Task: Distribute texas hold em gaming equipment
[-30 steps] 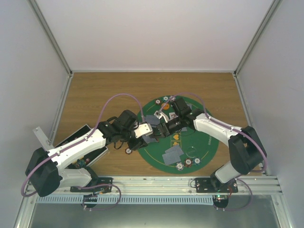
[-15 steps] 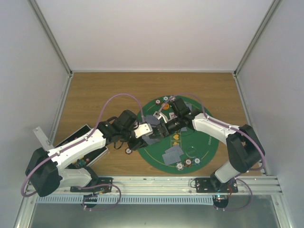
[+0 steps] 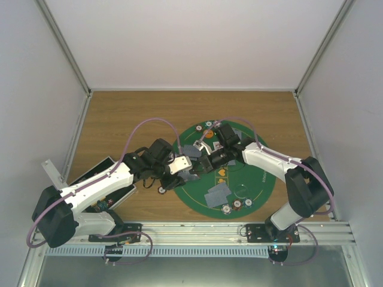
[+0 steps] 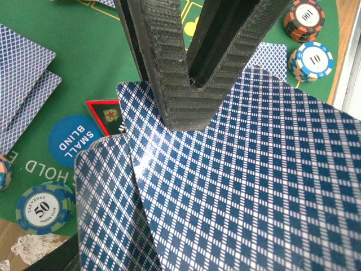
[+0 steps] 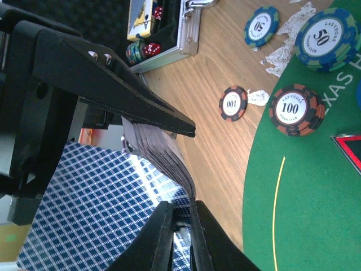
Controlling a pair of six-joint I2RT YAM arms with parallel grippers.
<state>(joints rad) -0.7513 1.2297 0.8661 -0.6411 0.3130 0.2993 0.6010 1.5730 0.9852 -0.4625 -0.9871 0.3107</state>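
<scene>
Bright, even overhead light leaves only soft, faint shadows on the wooden tabletop. Pale glare streaks the playing cards in both wrist views, where the nearest surfaces blur.

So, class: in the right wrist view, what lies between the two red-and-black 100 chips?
A small torn white scrap on the wooden table, beside the off-mat chip, seen in the right wrist view.

Deck, blue-check backs, held over left edge of mat; top card skewed off it. Two cards face-down, near side of mat. 100 chip straddles mat edge, second chip on bench. Blue "Small Blind" disc touches red-black marker.
</scene>
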